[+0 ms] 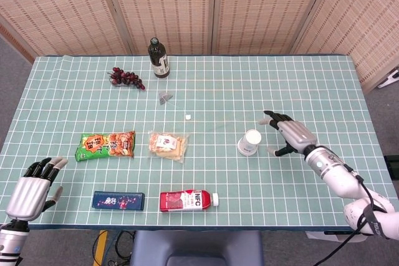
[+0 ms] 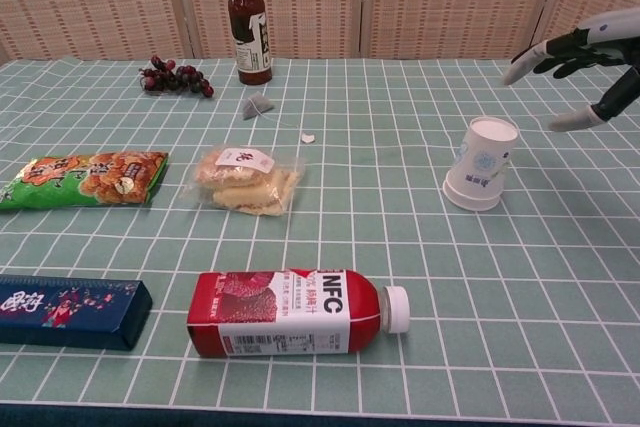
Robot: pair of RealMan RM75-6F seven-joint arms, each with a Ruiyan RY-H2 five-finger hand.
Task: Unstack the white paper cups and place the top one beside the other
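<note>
— Watching the right hand (image 1: 293,134): fingers (image 2: 530,59) spread, holding nothing. Where are the cups (image 1: 250,142)?

— Just off its fingertips, upside down on the worktop (image 1: 312,79). Left hand (image 1: 34,189) is well apart, fingers loosely curled, holding nothing.

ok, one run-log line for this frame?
phase: reach | white paper cups: still stacked, upside down on table | right hand: open beside stack, no contact | left hand: idle at near table edge, empty

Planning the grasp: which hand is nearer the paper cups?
Right. The right hand hovers just beside the paper cups; the left hand sits at the table's near corner.
</note>
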